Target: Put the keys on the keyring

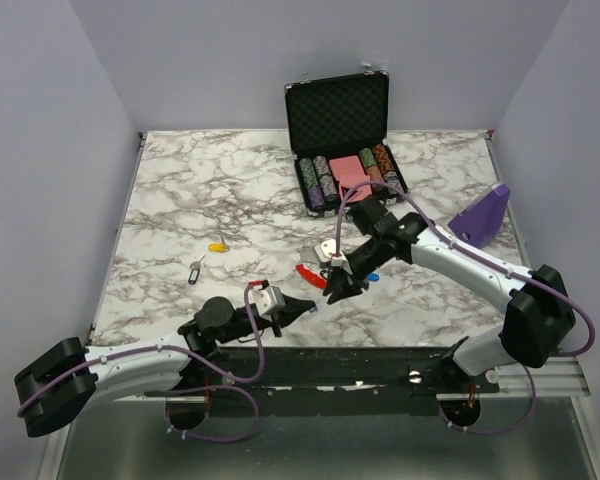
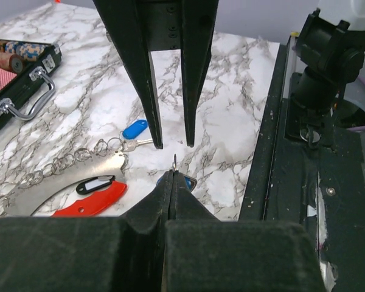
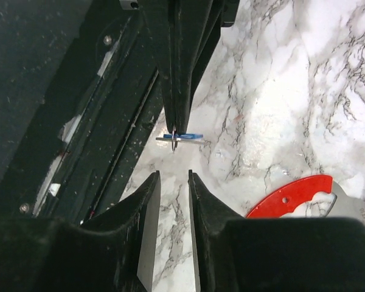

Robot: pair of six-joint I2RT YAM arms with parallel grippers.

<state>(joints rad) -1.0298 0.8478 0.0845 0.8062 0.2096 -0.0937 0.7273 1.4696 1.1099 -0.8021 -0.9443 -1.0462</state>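
Left gripper (image 2: 173, 176) pinched tight on a tiny silver key with blue plastic tag (image 3: 188, 135) — right gripper (image 3: 173, 177) parted, empty.

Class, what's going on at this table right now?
The left gripper is shut on a tiny silver key with a blue plastic tag, near the front edge of the marble table. The right gripper faces it tip to tip, jaws open, holding nothing. The red and silver-grey oval keyring lies on the table beside them.
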